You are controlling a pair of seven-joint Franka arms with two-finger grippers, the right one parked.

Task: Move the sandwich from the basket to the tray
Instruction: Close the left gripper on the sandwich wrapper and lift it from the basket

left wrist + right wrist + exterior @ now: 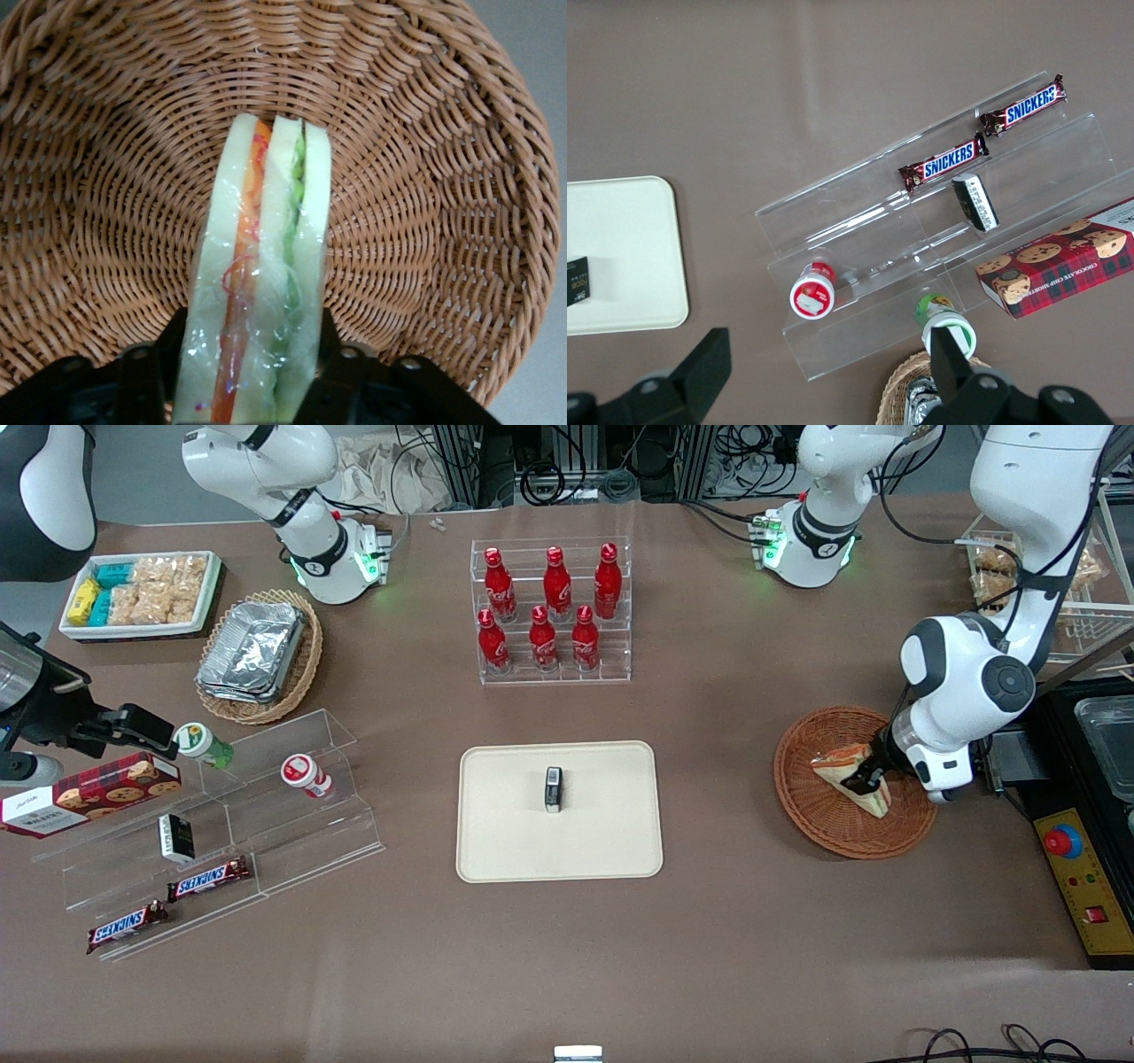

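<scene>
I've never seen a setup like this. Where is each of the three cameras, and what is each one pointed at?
Front view: above the table, facing both arms; the left end effector is at the wedge sandwich in the reddish-brown wicker basket.
Left wrist view: on the working arm, looking down its black fingers flanking the sandwich in the basket.
Right wrist view: on the parked arm, over the clear acrylic stand.
Shared: front and right wrist both show the cream rectangular tray.

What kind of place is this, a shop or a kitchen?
Probably a robot lab set up like a small snack shop. A rack of red soda bottles and candy bars sit on display, cables run along the table edge, and the gripper straddles a sandwich in a basket.
</scene>
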